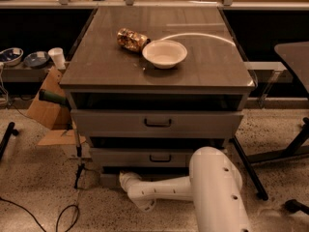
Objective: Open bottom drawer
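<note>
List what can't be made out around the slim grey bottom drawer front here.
Camera view:
- Slim grey bottom drawer: the white robot arm covers most of its front, handle included.
- Gripper, low by that drawer's left end: whether it grips anything is hidden by the arm.
- How far the drawer is out: lost in shadow.
</note>
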Controlling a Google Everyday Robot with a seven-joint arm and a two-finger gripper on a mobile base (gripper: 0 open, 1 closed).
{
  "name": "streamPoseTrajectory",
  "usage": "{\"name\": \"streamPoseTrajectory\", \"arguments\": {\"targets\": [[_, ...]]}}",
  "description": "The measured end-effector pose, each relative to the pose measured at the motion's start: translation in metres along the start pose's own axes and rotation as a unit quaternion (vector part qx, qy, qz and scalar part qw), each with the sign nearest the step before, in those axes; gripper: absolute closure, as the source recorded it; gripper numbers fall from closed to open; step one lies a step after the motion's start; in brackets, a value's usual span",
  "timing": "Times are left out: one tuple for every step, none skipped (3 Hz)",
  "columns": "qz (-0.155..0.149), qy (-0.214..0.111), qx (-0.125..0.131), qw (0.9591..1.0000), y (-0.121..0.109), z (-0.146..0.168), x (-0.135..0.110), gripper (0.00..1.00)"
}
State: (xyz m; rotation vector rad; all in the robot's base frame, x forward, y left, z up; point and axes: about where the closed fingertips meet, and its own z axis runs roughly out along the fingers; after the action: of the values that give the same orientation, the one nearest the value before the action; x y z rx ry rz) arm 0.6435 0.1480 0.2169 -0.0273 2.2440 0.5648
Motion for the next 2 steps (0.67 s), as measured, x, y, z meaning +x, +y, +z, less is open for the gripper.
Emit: {"name": "streamPoseTrajectory", "arguments": {"targets": [[0.014, -0.006, 0.005, 0.9999, -0.0025, 0.0008, -0.0050, 1.00], [0.014, -0.006, 0.005, 0.9999, -0.0025, 0.0008, -0.0050, 1.00]]}}
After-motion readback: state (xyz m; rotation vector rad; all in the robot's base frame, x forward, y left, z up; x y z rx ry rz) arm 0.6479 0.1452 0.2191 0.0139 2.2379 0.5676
